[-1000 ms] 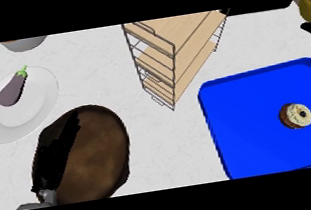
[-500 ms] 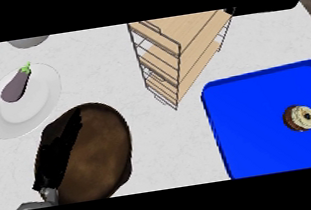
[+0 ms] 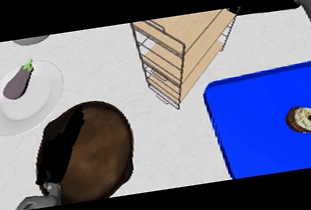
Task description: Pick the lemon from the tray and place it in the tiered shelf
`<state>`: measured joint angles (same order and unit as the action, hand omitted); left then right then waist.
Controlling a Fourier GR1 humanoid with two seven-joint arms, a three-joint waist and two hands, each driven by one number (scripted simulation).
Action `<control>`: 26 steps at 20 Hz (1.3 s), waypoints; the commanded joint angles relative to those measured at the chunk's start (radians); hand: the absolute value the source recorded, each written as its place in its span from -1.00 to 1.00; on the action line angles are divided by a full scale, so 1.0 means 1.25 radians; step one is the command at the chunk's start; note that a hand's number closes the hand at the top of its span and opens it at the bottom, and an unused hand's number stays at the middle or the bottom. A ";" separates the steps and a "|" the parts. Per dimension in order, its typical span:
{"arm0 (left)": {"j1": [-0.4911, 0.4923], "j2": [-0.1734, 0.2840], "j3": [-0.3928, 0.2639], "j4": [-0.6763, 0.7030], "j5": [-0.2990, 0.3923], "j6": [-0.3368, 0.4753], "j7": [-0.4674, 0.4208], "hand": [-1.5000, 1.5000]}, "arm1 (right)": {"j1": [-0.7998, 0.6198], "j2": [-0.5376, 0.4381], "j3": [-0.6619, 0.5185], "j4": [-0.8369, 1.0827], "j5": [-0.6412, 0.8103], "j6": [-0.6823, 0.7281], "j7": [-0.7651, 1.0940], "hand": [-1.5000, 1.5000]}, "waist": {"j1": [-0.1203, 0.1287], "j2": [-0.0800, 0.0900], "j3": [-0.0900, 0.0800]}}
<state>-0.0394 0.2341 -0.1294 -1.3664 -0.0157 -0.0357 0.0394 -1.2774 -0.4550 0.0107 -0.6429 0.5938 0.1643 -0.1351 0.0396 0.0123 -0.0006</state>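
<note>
The pale counter (image 3: pixel 105 48) filled the head view. On it, at lower right, lay the blue tray (image 3: pixel 259 127), running past the view's right and lower edges. At lower left sat a dark brown pan (image 3: pixel 94 151), its grey handle (image 3: pixel 48 186) pointing toward the lower left corner. Just above the pan, nearly touching its rim, lay a white plate (image 3: pixel 11 118). The tiered shelf (image 3: pixel 187 46), a wire frame with light wooden tiers, stood at upper centre, its lower corner just beside the tray's upper left corner.

A purple eggplant (image 3: pixel 19 83) with a green stem rested on the plate's upper part. A small round ring-shaped pastry (image 3: pixel 304 119) lay in the right part of the tray, apart from its walls. A grey rounded object (image 3: pixel 31 40) was cut by the top edge at upper left. A dark shape (image 3: pixel 267 7) at the top edge, right of the shelf, could not be identified.

No lemon was seen on the tray or the shelf, so its position could not be told. Neither hand showed, so the state of the fingers could not be told.
</note>
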 commanded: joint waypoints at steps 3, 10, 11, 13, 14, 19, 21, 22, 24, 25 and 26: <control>-0.010 -0.033 -0.025 -0.002 -0.029 0.019 0.003 0.00 | -0.086 0.040 0.011 0.166 0.048 -0.027 -0.071 1.00 | 0.009 0.004 0.000; 0.007 -0.021 -0.026 -0.013 -0.032 0.003 0.001 0.00 | -0.066 0.124 0.041 0.243 0.093 -0.056 -0.078 1.00 | 0.015 0.006 0.000; -0.003 -0.023 -0.021 0.000 -0.030 0.003 -0.006 0.00 | -0.070 0.146 0.010 0.253 0.056 -0.032 -0.072 1.00 | 0.023 0.010 0.000; -0.015 -0.006 -0.009 -0.007 -0.011 -0.017 0.011 0.00 | -0.078 0.154 -0.101 0.280 -0.064 0.071 -0.035 1.00 | 0.031 0.012 0.002; -0.021 -0.007 -0.005 -0.006 -0.009 -0.014 0.021 0.00 | -0.070 0.168 -0.140 0.300 -0.101 0.085 -0.011 -1.00 | 0.034 0.015 0.003; -0.034 -0.017 -0.006 0.000 -0.013 -0.007 0.019 0.00 | -0.077 0.179 -0.259 0.349 -0.209 0.142 0.012 -1.00 | 0.029 0.013 0.002; -0.036 -0.011 0.001 0.013 -0.008 -0.016 0.005 0.00 | -0.083 0.193 -0.307 0.352 -0.248 0.099 0.013 -1.00 | 0.033 0.016 0.001; -0.051 -0.009 0.002 0.006 -0.011 -0.013 0.020 0.00 | -0.075 0.199 -0.321 0.355 -0.262 0.094 0.005 -1.00 | 0.026 0.013 0.002; -0.026 -0.021 -0.011 -0.008 -0.014 -0.011 0.018 0.00 | -0.090 0.162 -0.356 0.346 -0.288 0.079 -0.005 -1.00 | 0.026 0.010 0.002; -0.010 -0.012 -0.007 0.001 -0.009 -0.022 0.005 0.00 | -0.111 0.181 -0.378 0.340 -0.303 0.014 0.006 -1.00 | 0.034 0.011 0.001; -0.038 -0.024 -0.013 0.007 -0.026 -0.003 0.013 0.00 | -0.123 0.165 -0.393 0.339 -0.314 0.001 0.011 -1.00 | 0.027 0.013 0.001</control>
<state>-0.0736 0.2094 -0.1418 -1.3625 -0.0368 -0.0469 0.0530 -1.4106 -0.2910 -0.3922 -0.2409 0.2857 0.2219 -0.1293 0.0635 0.0112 0.0016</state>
